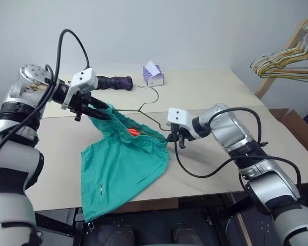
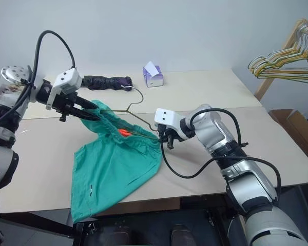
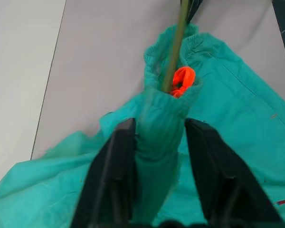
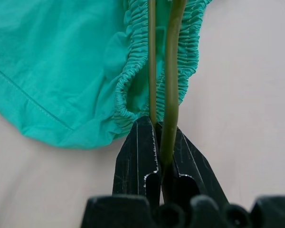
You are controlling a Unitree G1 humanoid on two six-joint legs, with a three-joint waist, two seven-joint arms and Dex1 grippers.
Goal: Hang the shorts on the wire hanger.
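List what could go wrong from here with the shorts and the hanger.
1. The left hand pinches just a bunched fold of waistband on the shorts; it may slip free.
2. The right hand clamps the thin wire hanger at one end, so it could twist.
3. A lower corner of the shorts drapes over the table edge, and that weight may drag them off the wire.

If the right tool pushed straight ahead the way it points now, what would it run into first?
Most likely the shorts: the right tool, shut on the wire hanger, points along the wire into the gathered waistband directly ahead.
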